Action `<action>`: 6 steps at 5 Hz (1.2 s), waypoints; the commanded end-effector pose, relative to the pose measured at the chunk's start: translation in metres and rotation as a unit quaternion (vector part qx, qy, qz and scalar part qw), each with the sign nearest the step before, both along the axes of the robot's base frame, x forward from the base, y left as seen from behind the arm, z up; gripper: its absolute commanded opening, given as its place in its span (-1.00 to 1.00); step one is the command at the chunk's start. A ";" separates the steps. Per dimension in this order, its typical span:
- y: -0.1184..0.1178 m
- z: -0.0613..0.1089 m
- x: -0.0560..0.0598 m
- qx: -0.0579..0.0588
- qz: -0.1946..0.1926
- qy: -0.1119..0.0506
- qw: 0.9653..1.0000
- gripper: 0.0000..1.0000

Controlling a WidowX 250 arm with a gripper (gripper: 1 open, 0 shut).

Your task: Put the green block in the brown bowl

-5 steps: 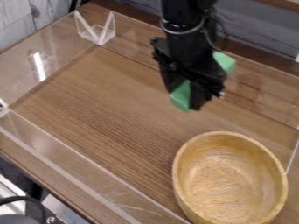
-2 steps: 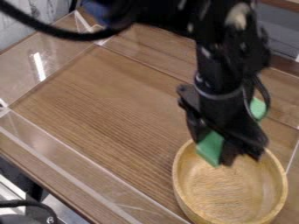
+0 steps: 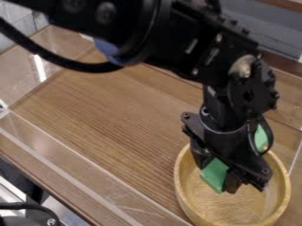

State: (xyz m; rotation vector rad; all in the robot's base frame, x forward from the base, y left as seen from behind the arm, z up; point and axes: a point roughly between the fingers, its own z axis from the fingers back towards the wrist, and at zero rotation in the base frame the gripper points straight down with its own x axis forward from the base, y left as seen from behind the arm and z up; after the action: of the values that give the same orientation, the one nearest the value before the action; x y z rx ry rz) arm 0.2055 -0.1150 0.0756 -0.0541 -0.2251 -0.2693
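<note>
We're seeing the gripper point(image 3: 227, 169) clamped on the green block point(image 3: 216, 173), jaws pinched tight on it, pointing steeply down. The block is hanging over the interior of the brown bowl point(image 3: 274, 205), its lower end sitting low inside the rim line; we can't tell whether it's touching the bowl floor. A second green patch is showing on the far side of the wrist, probably the same block's upper end, but the arm is hiding the join.

No labels or readable writing are showing anywhere.

Edges: the bowl is sitting at the near right corner of the wood-grain bench point(image 3: 106, 106), close to the clear wall point(image 3: 71, 177) running along the near edge. The arm is filling the upper frame. The bench's left and middle are lying open, wall-bounded on the left.
</note>
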 end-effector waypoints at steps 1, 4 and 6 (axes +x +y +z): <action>-0.003 0.002 0.000 -0.007 0.008 -0.002 1.000 -1.00; 0.000 -0.003 -0.003 -0.017 0.041 0.022 0.999 1.00; -0.001 -0.014 0.000 -0.022 0.047 0.029 0.998 1.00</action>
State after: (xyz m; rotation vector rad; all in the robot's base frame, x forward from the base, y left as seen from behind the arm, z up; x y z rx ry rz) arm 0.2004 -0.1148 0.0560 -0.0829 -0.1514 -0.1762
